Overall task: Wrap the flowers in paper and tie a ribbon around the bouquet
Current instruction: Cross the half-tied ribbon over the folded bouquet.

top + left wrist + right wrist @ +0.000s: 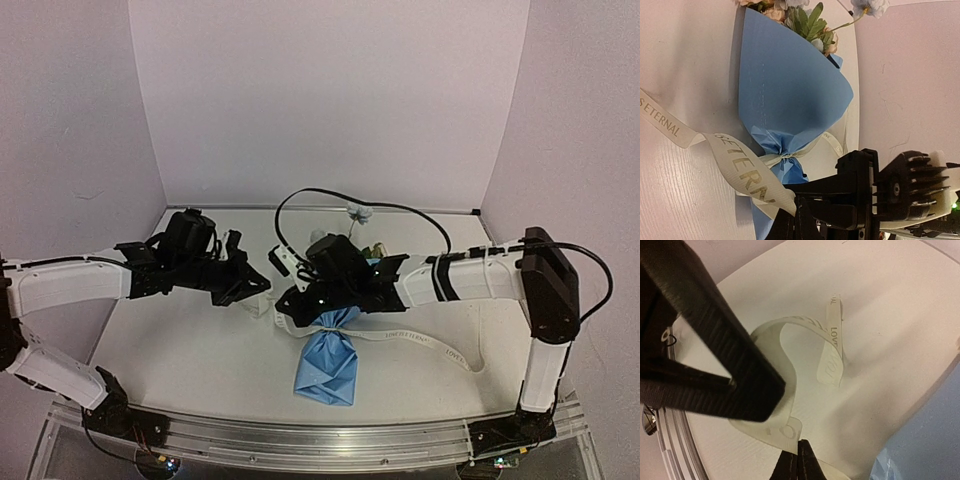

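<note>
white table (180, 360) under everything
right arm (470, 278) stretched low from right side to centre, wrist over bouquet neck
left arm (70, 285) reaching in level from left
bouquet (790, 95) lying mid-table, flowers (807, 22) toward far wall
ribbon (430, 343) tied round neck, tail trailing right
right claw (798, 460) closed, pinching ribbon loop
left claw (265, 283) closed on other ribbon end

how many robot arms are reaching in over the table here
2. The white-and-black left robot arm comes in from the left; the white-and-black right robot arm comes in from the right. Both reach toward the blue paper bouquet. None seem hidden.
</note>
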`<state>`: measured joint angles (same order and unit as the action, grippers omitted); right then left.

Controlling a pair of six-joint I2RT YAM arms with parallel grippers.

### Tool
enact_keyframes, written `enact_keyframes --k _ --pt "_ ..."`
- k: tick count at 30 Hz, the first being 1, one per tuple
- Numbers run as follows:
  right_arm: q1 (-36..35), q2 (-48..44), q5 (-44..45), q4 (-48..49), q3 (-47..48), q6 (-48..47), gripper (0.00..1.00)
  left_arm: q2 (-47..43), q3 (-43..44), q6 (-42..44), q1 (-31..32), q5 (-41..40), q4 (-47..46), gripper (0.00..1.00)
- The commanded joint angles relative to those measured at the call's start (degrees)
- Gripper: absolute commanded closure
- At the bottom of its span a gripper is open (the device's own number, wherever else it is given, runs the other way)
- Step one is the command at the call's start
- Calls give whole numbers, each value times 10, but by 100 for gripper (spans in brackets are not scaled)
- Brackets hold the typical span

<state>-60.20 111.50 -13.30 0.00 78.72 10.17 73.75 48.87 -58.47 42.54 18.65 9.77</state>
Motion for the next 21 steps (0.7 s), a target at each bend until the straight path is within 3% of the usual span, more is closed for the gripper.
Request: enact_keyframes --k 1,14,21 --pt "-2 -94 60 1 -57 -11 100 33 45 46 7 53 -31 100" --pt "-2 -265 131 -48 -266 -6 99 182 140 159 84 188 -31 100" --pt "-2 -331 171 -82 -339 11 89 268 205 186 116 221 -14 100"
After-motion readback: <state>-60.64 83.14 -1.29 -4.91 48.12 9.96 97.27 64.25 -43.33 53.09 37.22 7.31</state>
